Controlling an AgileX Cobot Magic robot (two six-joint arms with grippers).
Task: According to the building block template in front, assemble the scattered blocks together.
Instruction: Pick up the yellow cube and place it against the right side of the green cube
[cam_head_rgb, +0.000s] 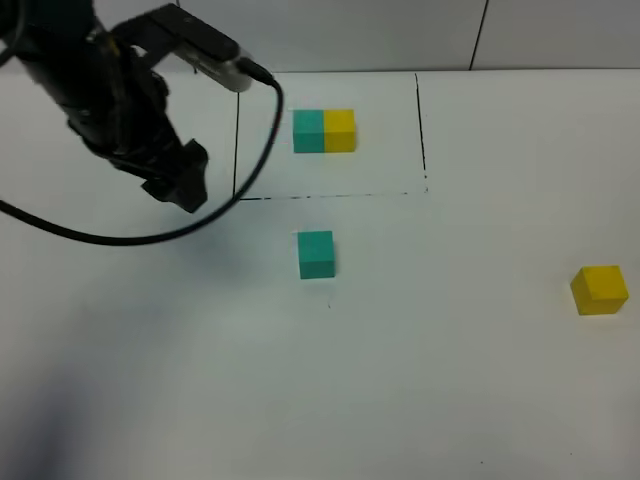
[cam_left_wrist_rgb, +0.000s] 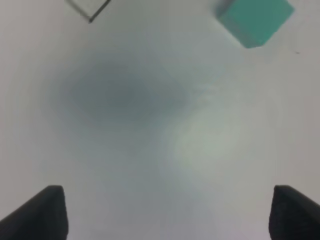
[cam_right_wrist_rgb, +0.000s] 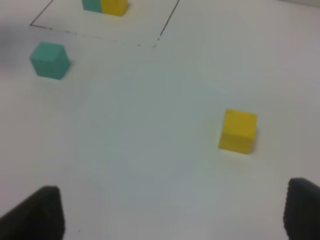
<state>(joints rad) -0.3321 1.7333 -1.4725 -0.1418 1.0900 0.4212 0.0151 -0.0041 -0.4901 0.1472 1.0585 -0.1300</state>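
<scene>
Scattered blocks (cam_head_rgb: 316, 254) well apart, teal cube (cam_right_wrist_rgb: 49, 60) near framed template (cam_head_rgb: 324, 131), yellow cube (cam_head_rgb: 599, 289) far right; left gripper (cam_left_wrist_rgb: 172, 215) and right gripper (cam_right_wrist_rgb: 172, 215) spread wide, empty; risk of skewing a cube through off-centre closing.

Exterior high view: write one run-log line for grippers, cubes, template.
left gripper open, empty | right gripper open, empty | teal cube, yellow cube apart | template inside drawn frame

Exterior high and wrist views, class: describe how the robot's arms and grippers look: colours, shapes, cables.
The left arm is bulky, matte black and jointed, carrying a silver-and-black camera module from which a thin black cable loops. The left gripper's fingers and right gripper's fingers are blunt black slabs. No markings show.
</scene>
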